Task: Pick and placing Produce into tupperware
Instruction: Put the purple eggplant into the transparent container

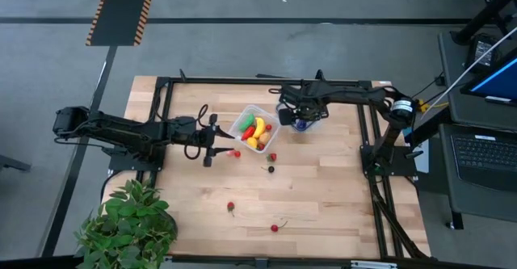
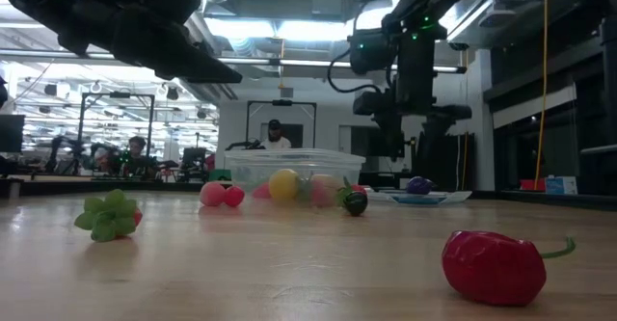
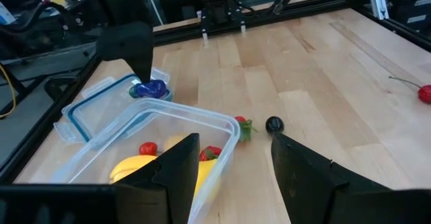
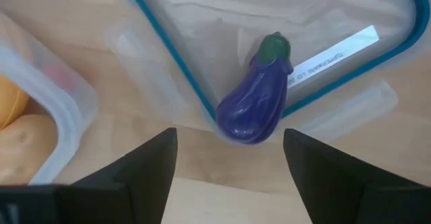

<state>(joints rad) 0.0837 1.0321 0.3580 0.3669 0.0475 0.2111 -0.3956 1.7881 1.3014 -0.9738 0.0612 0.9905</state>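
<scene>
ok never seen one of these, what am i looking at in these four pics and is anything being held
Two dark robot arms work at a wooden table. One picture looks down from above, one looks level across the tabletop, and two come from cameras on the wrists. The left tool is open beside the clear tub, which already holds toy produce. The right tool is open over a toy eggplant lying on the blue-rimmed lid. More small toy pieces lie scattered on the wood. Neither tool holds anything.

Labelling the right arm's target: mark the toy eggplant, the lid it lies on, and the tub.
toy eggplant [image 4: 252, 99], right wrist view, on its purple body.
lid [image 4: 172, 56], right wrist view, on its blue rim.
tub [image 3: 195, 114], left wrist view, on its clear far rim.
</scene>
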